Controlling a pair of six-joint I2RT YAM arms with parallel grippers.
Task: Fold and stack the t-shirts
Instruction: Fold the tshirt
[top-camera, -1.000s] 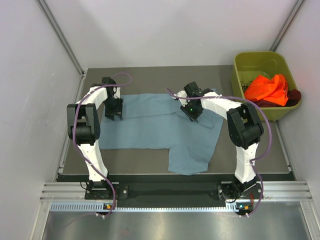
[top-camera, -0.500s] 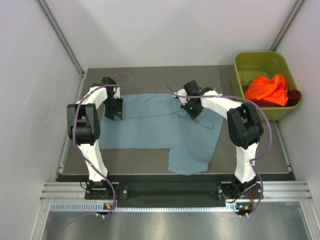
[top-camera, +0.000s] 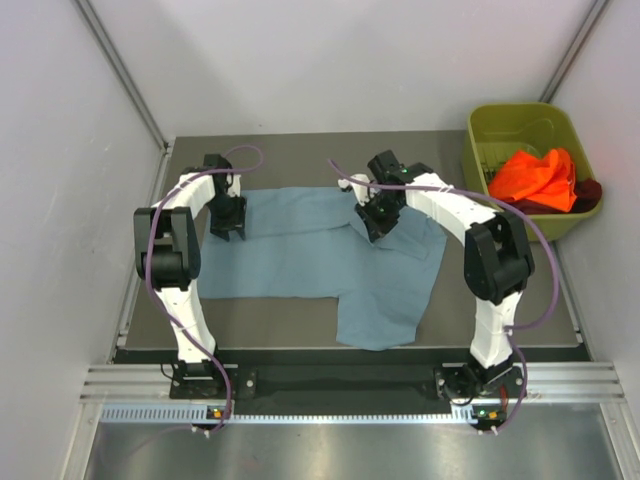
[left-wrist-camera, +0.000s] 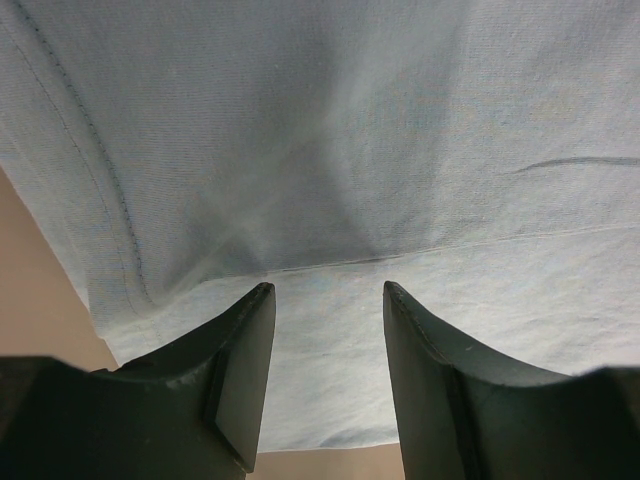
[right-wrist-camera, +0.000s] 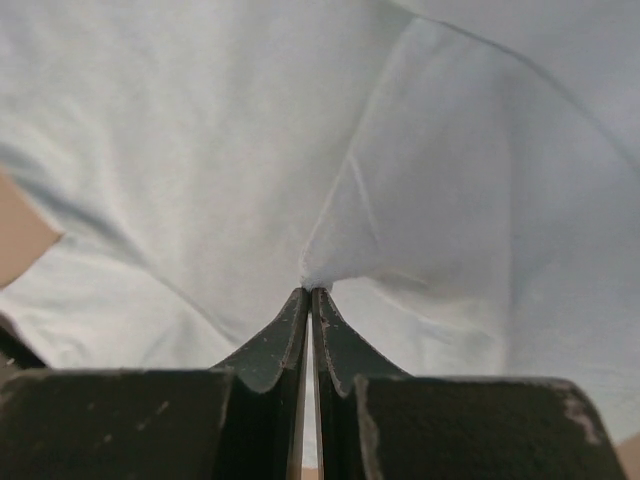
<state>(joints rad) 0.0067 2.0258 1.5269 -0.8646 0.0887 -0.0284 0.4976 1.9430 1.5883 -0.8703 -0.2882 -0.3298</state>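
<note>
Blue shirt (top-camera: 300, 255) lies spread on the table (top-camera: 300, 160), right gripper (top-camera: 376, 224) clenched on a pinch at its 1 o'clock, left gripper (top-camera: 228, 230) released over the 10 o'clock edge: open right first, letting go of the cloth.

Table (top-camera: 300, 155) w/ blue-grey t-shirt (top-camera: 300, 255), bin (top-camera: 520, 108) far-R corner.

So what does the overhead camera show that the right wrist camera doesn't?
Only the overhead view shows the olive-green plastic bin holding a bright orange cloth shirt and a dark maroon cloth shirt, plus the left gripper. Only the right wrist view shows that the right gripper is shut, pinching up a peak of cloth. Both show the dusty blue-grey cloth shirt and that gripper.
</note>
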